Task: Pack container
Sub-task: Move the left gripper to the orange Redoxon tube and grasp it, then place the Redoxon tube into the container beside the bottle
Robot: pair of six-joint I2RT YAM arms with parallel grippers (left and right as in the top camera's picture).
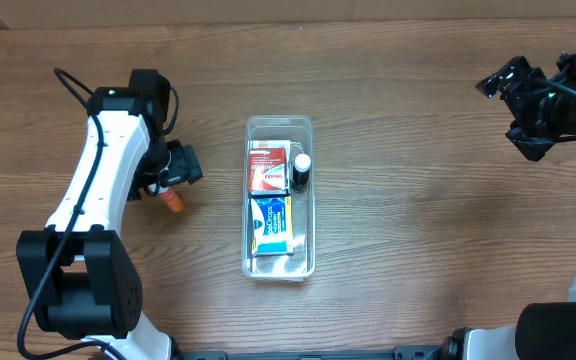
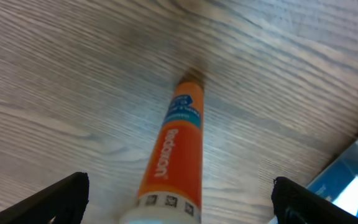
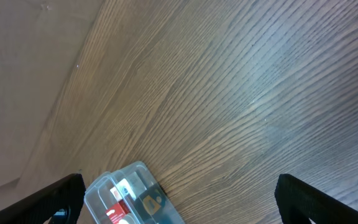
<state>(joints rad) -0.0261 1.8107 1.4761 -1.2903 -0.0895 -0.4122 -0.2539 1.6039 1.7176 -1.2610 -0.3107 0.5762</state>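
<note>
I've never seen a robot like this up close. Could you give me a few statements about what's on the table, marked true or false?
1. The orange tube lies on the table, outside the container. True.
2. The container is empty. False: it holds a red box, a blue box and a small bottle.
3. The left hand is open, fingers either side of the tube. True.
4. The right hand grips a box. False: it is open and empty.

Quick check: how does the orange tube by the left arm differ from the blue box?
The orange tube lies on the table, outside the container; the blue box is already packed inside it. The orange tube is slim and round, the blue box flat and rectangular. Both lie flat.
</note>
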